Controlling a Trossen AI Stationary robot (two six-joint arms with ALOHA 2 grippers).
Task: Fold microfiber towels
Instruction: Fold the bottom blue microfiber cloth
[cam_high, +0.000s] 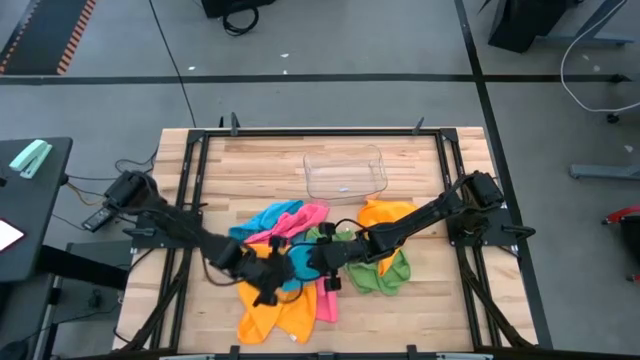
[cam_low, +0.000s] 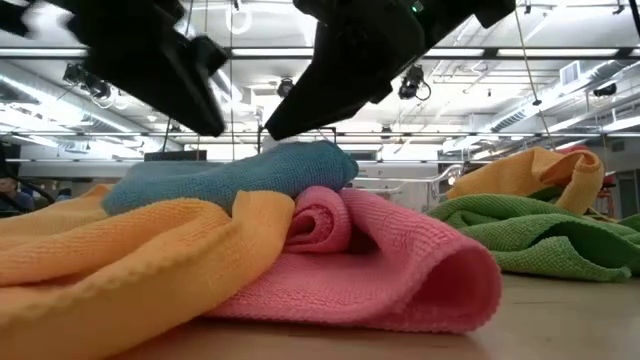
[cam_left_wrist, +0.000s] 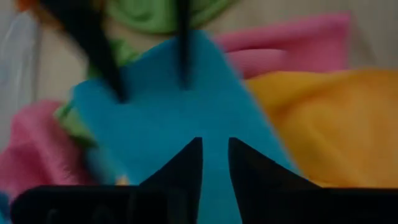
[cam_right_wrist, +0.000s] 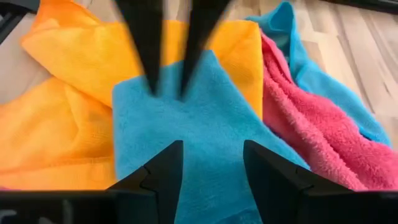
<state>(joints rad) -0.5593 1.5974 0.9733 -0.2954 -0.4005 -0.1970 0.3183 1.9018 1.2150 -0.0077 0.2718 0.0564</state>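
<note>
Several microfiber towels lie in a heap at the table's middle: orange (cam_high: 268, 318), pink (cam_high: 326, 298), green (cam_high: 386, 274), and a blue towel (cam_high: 300, 262) lying on top of the orange and pink ones (cam_low: 240, 175). My left gripper (cam_left_wrist: 216, 152) comes from the left and stands open by a narrow gap just above the blue towel's left edge (cam_right_wrist: 168, 92). My right gripper (cam_right_wrist: 211, 163) comes from the right, open, its fingers spread above the blue towel's other side (cam_high: 322, 262). In the low view both grippers hang a little clear of the cloth.
A clear plastic tray (cam_high: 345, 152) stands at the far middle of the table. A second orange towel (cam_high: 386, 212) lies at the far right of the heap. Black frame rails (cam_high: 190, 200) run along the table's sides. Bare wood (cam_high: 440, 310) shows near right.
</note>
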